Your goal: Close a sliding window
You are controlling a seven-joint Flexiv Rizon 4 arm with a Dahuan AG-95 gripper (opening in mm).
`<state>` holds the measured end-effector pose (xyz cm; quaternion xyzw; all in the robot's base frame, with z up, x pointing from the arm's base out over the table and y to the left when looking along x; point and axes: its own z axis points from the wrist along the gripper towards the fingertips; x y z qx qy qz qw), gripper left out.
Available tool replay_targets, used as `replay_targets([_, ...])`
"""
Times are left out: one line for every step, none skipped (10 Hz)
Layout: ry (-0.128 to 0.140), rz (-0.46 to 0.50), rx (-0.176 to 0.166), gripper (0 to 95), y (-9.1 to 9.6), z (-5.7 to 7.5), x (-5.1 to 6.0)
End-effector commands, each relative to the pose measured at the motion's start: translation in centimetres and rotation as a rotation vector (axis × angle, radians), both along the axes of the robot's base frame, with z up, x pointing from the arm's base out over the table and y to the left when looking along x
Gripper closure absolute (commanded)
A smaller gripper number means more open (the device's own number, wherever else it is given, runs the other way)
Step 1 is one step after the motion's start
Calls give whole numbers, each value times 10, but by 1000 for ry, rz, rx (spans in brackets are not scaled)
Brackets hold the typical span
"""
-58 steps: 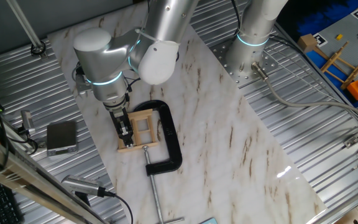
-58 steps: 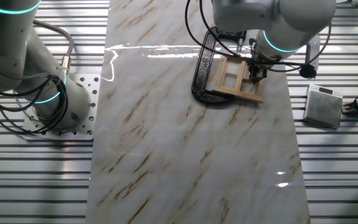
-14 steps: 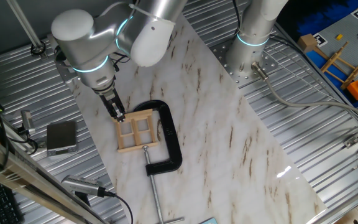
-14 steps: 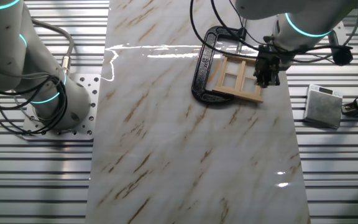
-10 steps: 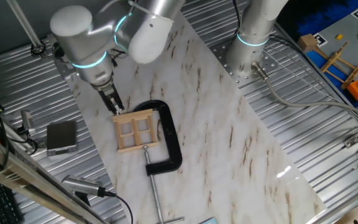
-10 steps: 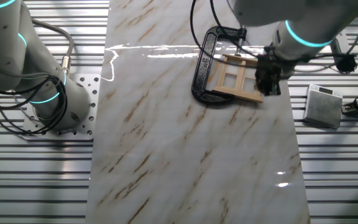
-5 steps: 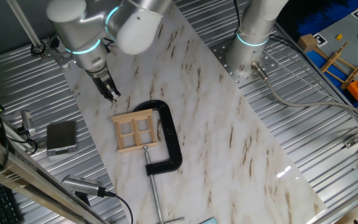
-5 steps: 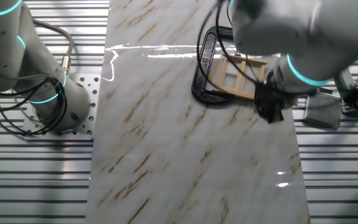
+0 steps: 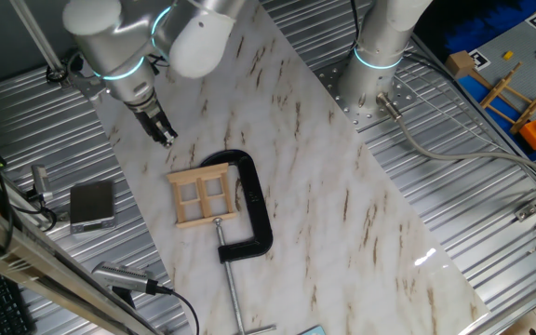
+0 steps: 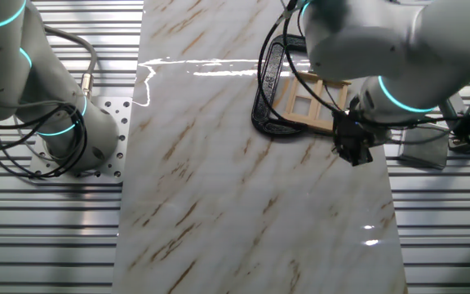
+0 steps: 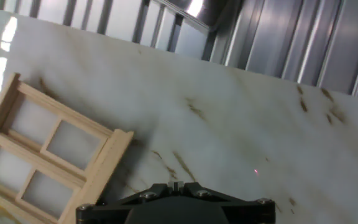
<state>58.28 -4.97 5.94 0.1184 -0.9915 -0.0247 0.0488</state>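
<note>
The sliding window (image 9: 203, 195) is a small light-wood frame with four panes. It lies flat on the marble board, held by a black C-clamp (image 9: 254, 209). It also shows in the other fixed view (image 10: 306, 121) and at the lower left of the hand view (image 11: 101, 168). My gripper (image 9: 166, 138) hangs above bare marble beyond the window's corner, apart from it. Its fingers are together and hold nothing. In the other fixed view the gripper (image 10: 353, 151) is just past the window's near edge. In the hand view its fingertips (image 11: 176, 185) meet at the bottom.
A grey box (image 9: 91, 203) sits on the ribbed metal beside the marble board. A second arm's base (image 9: 375, 65) stands at the board's far side. Coloured toys and a ladder-like frame (image 9: 519, 84) lie at the far right. The clamp's screw rod (image 9: 231, 288) runs toward the near edge.
My gripper has lifted off the window's frame and moved away from it toward the board's edge. The window now lies uncovered in the clamp.
</note>
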Motion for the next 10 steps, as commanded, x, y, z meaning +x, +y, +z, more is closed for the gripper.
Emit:
replay_targets([-7,-31,-10,950,-7,-7,3])
replay_targets([-9,-12,-18,950,-19,-11,6])
replay_targets([-8,40,-28,950,-35,-14,12])
replay_targets([-6,104,-31,950,-52,-16,18])
replay_targets([-6,142,-28,950,-62,-17,19])
replay_targets([-7,150,-26,950,-64,-18,18])
replay_targets([-15,138,-23,950,-63,-19,18])
replay_targets([-14,111,-25,950,-62,-20,20])
replay_targets([-8,108,-30,950,-61,-20,20])
replay_targets([-8,113,-29,950,-61,-20,19])
